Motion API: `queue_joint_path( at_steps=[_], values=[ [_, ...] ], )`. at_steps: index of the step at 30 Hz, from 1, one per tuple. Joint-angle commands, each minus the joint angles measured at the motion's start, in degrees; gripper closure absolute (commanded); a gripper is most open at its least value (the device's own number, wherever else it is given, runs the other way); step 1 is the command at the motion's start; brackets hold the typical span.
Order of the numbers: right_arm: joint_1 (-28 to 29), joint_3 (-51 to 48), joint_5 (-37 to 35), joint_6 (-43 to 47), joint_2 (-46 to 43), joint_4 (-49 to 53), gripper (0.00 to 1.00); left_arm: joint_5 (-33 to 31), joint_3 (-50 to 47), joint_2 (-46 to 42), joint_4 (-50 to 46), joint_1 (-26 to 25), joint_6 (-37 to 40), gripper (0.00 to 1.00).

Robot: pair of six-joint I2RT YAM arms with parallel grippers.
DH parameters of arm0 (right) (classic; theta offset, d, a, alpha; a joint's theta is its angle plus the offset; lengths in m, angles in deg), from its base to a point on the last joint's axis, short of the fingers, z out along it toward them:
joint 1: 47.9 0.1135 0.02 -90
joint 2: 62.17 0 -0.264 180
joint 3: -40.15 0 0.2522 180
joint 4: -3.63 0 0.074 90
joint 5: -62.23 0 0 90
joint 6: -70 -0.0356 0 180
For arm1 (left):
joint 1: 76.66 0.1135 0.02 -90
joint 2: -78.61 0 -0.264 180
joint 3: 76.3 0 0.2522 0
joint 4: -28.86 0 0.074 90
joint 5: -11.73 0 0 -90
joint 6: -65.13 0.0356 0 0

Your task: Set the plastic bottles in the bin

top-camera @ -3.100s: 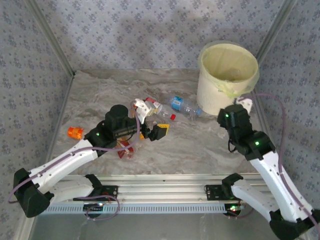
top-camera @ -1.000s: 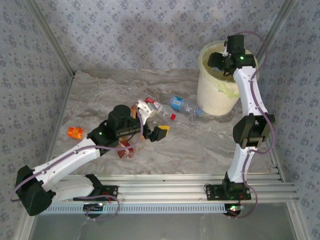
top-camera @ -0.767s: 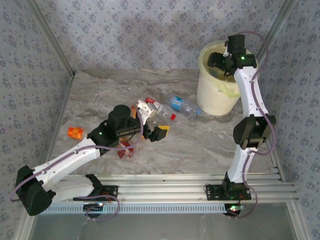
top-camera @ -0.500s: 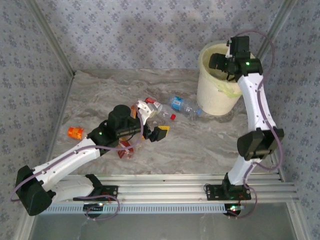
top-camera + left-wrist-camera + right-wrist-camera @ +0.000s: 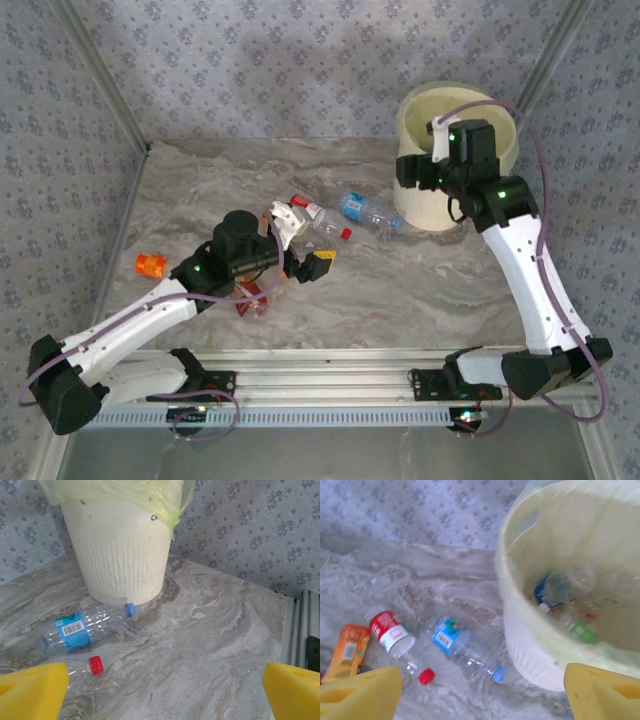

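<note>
While several bottles (image 5: 560, 590) already lie inside the bin (image 5: 530, 645), at least four are left on the counter (image 5: 420, 290): a blue-label bottle (image 5: 365, 212) just beside the bin's base, a red-cap bottle (image 5: 322, 222) next to it, an orange bottle (image 5: 151, 265) far left, a reddish one (image 5: 250, 302) by the left arm. Right end effector (image 5: 482, 695) is spread wide and empty beside the bin rim; left end effector (image 5: 160, 695) is also released and empty, raised well above the middle cluster. Nothing blocks the path to the bin, but the clustered bottles lie close together, so a pick there may nudge neighbours.
</note>
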Motion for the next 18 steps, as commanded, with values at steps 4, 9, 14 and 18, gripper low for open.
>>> queue_joint_path(
  at_steps=[4,9,14,18],
  values=[
    [5.5,-5.0,1.8,4.9,2.7,-1.0,0.09,-5.6,0.9,-1.1,1.2,0.2,-0.4,0.0],
    [9.0,-5.1,0.3,6.2,8.1,-1.8,0.08,-8.3,1.3,-1.1,0.3,0.3,-1.0,0.0],
    [10.1,-4.2,1.4,6.7,14.8,-3.2,0.08,-8.1,1.3,-0.9,0.5,0.2,-0.9,0.0],
    [10.5,-1.3,1.0,7.7,21.9,-2.2,0.07,-7.0,1.5,-0.6,0.2,0.2,-0.7,0.01]
  ],
)
